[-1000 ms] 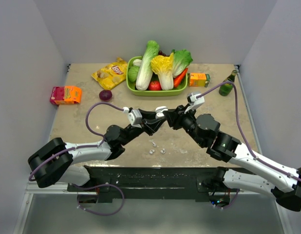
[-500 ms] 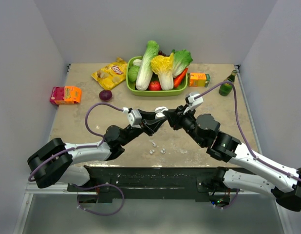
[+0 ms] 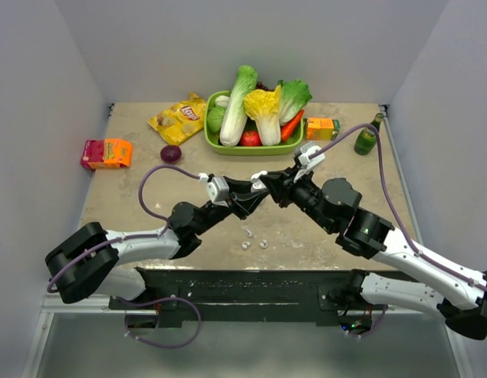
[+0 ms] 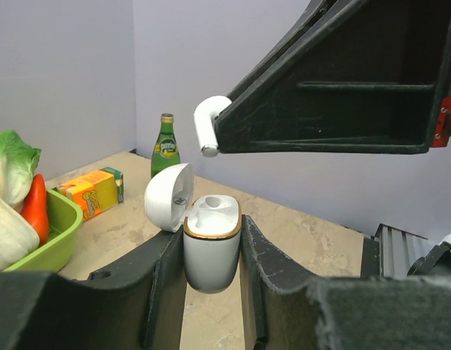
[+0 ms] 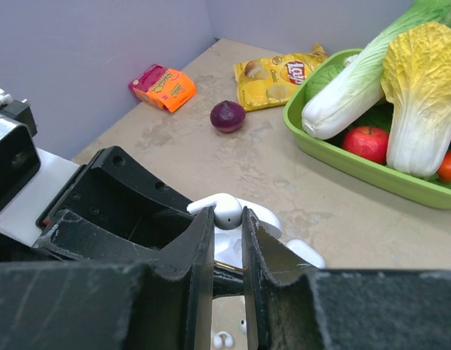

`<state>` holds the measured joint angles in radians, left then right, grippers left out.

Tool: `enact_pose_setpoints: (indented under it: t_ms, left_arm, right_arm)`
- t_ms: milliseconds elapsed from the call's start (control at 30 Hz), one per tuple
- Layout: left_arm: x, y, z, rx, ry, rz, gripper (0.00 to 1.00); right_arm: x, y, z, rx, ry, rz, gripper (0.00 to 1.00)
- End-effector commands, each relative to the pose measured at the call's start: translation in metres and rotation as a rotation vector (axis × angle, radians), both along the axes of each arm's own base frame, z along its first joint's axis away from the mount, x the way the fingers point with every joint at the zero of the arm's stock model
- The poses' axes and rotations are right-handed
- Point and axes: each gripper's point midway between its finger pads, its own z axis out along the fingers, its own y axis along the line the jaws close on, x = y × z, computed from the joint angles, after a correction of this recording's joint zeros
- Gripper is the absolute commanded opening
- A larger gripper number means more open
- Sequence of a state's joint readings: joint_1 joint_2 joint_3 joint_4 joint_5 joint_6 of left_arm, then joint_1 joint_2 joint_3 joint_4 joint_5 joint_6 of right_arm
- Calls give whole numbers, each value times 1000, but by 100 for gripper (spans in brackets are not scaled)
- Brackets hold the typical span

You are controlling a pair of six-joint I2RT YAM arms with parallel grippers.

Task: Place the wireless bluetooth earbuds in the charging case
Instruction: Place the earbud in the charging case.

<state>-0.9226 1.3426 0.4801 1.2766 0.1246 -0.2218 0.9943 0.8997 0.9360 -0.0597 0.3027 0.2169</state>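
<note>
My left gripper (image 4: 211, 244) is shut on the white charging case (image 4: 211, 251), held upright above the table with its lid (image 4: 169, 197) flipped open. My right gripper (image 5: 227, 219) is shut on one white earbud (image 5: 227, 211), also seen in the left wrist view (image 4: 208, 127). It hangs just above and slightly behind the open case, not touching it. In the top view both grippers (image 3: 258, 189) meet at the table's middle. Loose earbuds (image 3: 245, 246) (image 3: 263, 244) lie on the table below them.
A green basket (image 3: 214, 142) of vegetables stands at the back centre. A chips bag (image 3: 180, 118), a red onion (image 3: 171, 153) and an orange-pink box (image 3: 106, 153) lie to the left. A juice box (image 3: 322, 127) and a green bottle (image 3: 367, 140) stand to the right.
My right arm has risen slightly, bringing the earbud higher above the case. The left arm holds still.
</note>
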Motion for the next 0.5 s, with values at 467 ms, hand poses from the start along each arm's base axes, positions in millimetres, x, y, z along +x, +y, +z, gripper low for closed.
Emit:
enact_pose_setpoints:
  t_ms: [467]
  left_arm:
    - [-7, 0, 48, -35, -98, -150, 0]
  right_arm:
    - [-13, -16, 27, -279, -203, -3, 0]
